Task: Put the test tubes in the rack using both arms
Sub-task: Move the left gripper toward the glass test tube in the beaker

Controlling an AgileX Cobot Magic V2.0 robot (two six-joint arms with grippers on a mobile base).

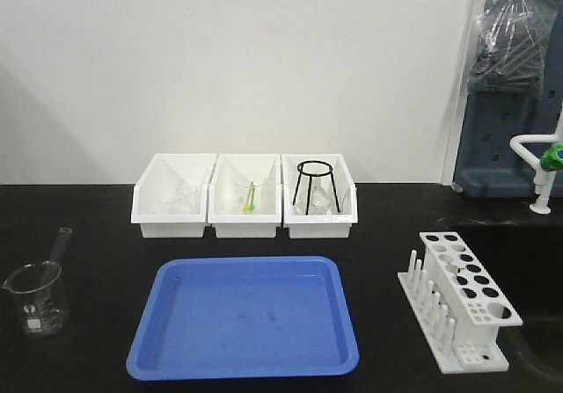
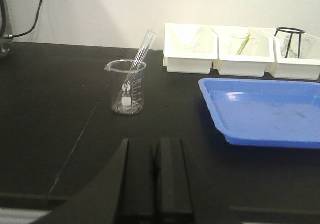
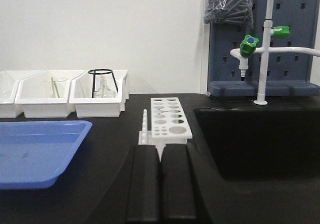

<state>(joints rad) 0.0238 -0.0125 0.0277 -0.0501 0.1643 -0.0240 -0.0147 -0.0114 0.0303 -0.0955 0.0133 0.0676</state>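
Note:
A clear test tube (image 1: pixel 59 245) (image 2: pixel 142 51) leans inside a glass beaker (image 1: pixel 37 298) (image 2: pixel 127 86) at the table's left. The white rack (image 1: pixel 459 298) (image 3: pixel 169 122) stands at the right, its holes showing nothing inside. My left gripper (image 2: pixel 154 149) is shut and holds nothing, held level and well short of the beaker. Shut and holding nothing as well, my right gripper (image 3: pixel 160 151) sits well back from the rack. Neither arm shows in the front view.
A blue tray (image 1: pixel 246 316) lies in the middle. Three white bins (image 1: pixel 244 195) line the back, one with a black wire tripod (image 1: pixel 315 182). A sink (image 3: pixel 260 139) with a green-handled tap (image 3: pixel 248 46) is right of the rack.

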